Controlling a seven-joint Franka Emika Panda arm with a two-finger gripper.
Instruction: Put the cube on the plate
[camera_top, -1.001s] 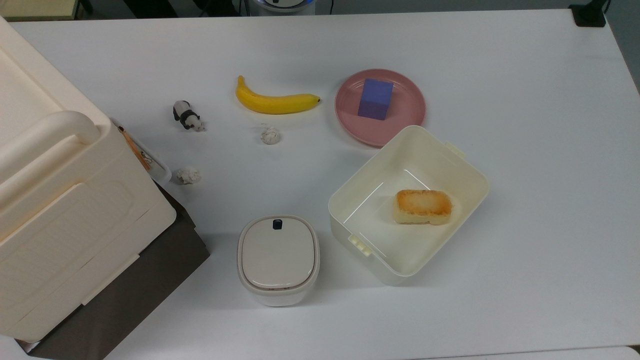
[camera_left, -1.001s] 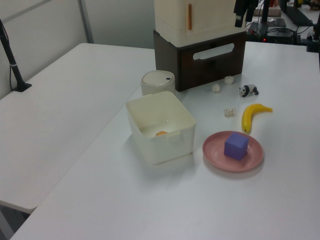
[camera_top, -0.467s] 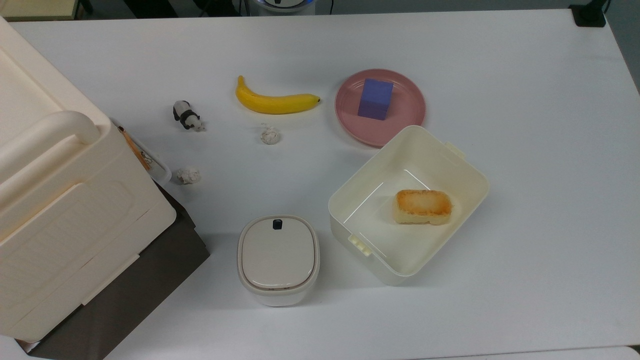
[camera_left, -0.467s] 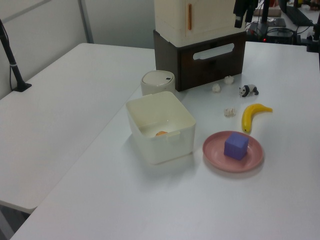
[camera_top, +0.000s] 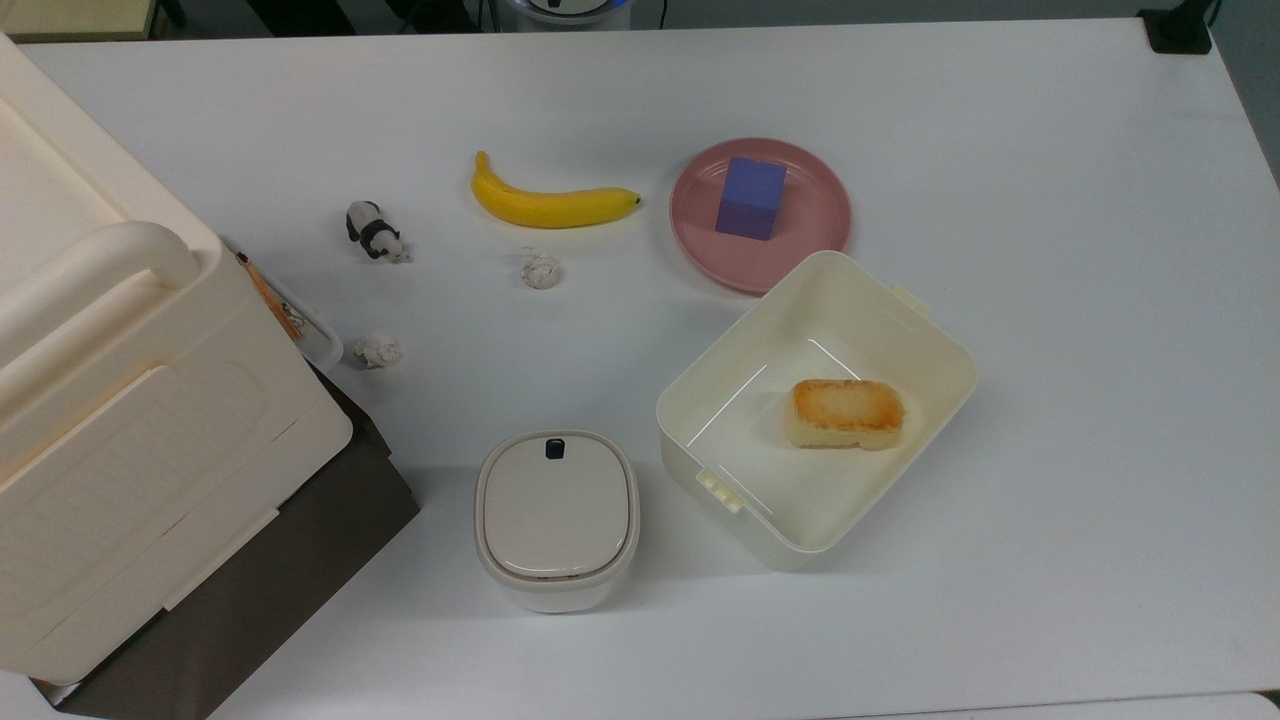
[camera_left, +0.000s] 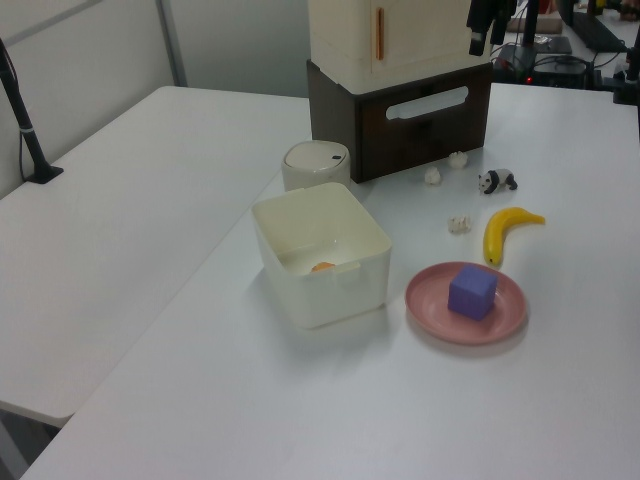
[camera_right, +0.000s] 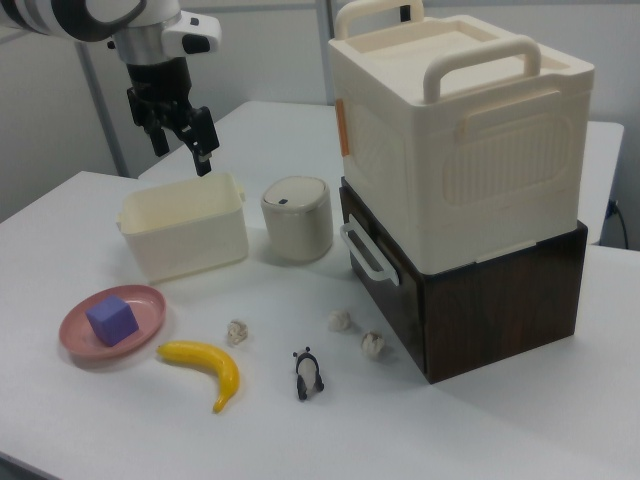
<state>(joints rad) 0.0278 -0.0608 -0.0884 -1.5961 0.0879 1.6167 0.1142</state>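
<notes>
The blue-purple cube (camera_top: 750, 198) rests upright on the round pink plate (camera_top: 810, 215), a little toward the top view's left of the plate's middle. Both also appear in the left view, cube (camera_left: 472, 292) on plate (camera_left: 432, 300), and in the right view, cube (camera_right: 111, 319) on plate (camera_right: 145, 305). My gripper (camera_right: 183, 148) hangs high above the table in the right view, well apart from the cube, open with nothing between its fingers. In the left view the gripper (camera_left: 485, 30) sits at the top edge.
A cream tub (camera_top: 900, 310) holding a bread piece (camera_top: 846, 412) stands close to the plate. A banana (camera_top: 548, 203), toy panda (camera_top: 374, 232), three crumpled paper balls (camera_top: 540, 270), a lidded bin (camera_top: 556, 515) and a big cream box on a brown case (camera_right: 470, 170) stand around.
</notes>
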